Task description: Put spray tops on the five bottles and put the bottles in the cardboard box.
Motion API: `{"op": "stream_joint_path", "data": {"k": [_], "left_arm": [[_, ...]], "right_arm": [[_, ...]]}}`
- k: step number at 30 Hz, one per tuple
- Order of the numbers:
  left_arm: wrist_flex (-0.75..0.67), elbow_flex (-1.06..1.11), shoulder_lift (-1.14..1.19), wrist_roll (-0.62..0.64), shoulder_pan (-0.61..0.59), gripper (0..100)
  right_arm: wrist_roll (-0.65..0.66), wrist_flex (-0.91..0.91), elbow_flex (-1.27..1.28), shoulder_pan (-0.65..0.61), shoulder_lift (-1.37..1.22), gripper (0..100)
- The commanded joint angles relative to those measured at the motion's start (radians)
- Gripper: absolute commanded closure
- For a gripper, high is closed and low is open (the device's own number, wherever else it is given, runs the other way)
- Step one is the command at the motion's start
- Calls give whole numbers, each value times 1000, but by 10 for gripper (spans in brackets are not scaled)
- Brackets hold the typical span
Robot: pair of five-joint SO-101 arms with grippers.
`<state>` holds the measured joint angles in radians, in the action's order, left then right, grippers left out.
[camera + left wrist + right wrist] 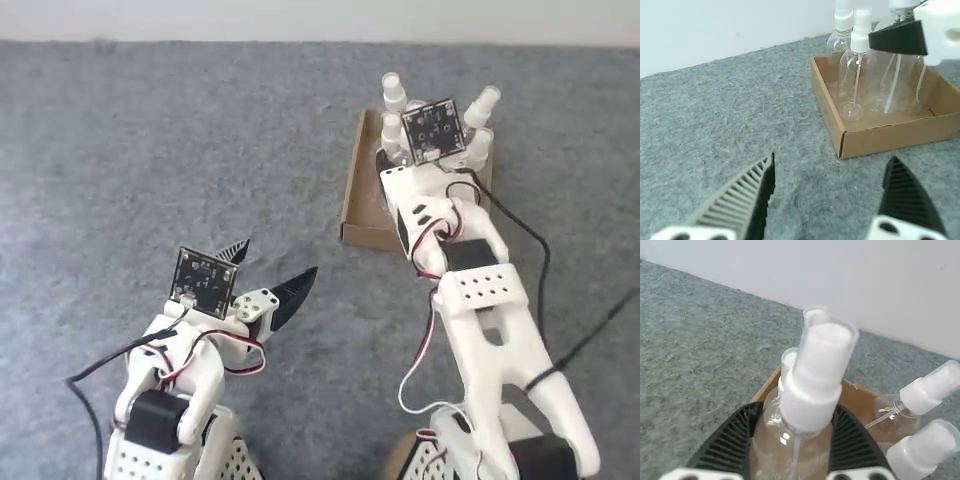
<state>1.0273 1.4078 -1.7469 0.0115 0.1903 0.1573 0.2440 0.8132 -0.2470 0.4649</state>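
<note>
While the right pincer [795, 432] grips the last clear, white-capped plastic bottle [812, 380] inside the brown cardboard box [890, 135] beside four others [932, 387], only releasing seems left, and the left pincer [832, 165] stands wide.

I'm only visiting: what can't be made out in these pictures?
1. Box interior, high view: the right arm covers it, so the bottle count is unsure.
2. Base of the bottle in the right claw, right wrist view: cut off by the bottom edge.
3. Rear spray tops, left wrist view: cut off by the top edge.
4. Box's near right corner, left wrist view: cut off by the right edge.
</note>
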Motion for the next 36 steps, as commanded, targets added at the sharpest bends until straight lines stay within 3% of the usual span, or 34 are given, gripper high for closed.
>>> {"op": "stream_joint_path", "data": {"k": [1,15,36], "left_arm": [[-20,-4,-11,-5,0,678],[-20,-4,-11,-5,0,678],[-20,-4,-11,-6,0,678]], "right_arm": [[-14,-125,48,10,-16,993],[-23,-268,86,5,-174,993],[-25,-364,204,5,-194,993]]}}
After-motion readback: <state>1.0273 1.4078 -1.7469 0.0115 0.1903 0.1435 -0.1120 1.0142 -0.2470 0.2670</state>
